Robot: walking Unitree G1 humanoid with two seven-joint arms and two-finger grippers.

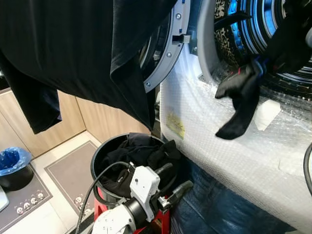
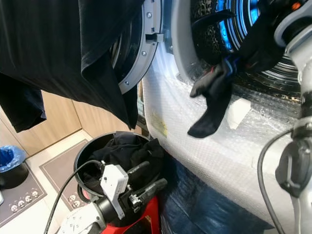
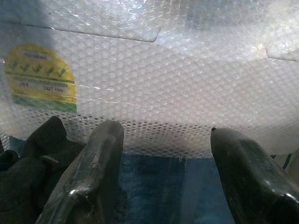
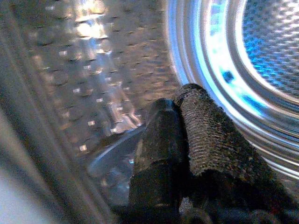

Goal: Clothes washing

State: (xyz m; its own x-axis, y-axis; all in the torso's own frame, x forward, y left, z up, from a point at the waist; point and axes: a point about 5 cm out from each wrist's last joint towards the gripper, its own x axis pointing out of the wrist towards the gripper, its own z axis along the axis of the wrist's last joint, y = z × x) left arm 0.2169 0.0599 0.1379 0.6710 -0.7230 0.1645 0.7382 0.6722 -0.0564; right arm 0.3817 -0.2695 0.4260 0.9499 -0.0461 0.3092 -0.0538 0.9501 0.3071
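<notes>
The washing machine is wrapped in bubble wrap, its door swung open and its drum lit blue. My right gripper is at the drum's mouth, shut on a black garment that dangles over the rim. A large black shirt hangs across the upper left, in front of the door. Low down, my left gripper stands open and holds nothing, beside a black basket piled with dark clothes. In the left wrist view its fingers point at the machine's front.
Dimpled metal lines the inside of the drum. The basket sits on a red stand. A bin with a blue bag and a grey mat are on the floor at left, before wooden cabinets. Blue fabric lies under the machine's front.
</notes>
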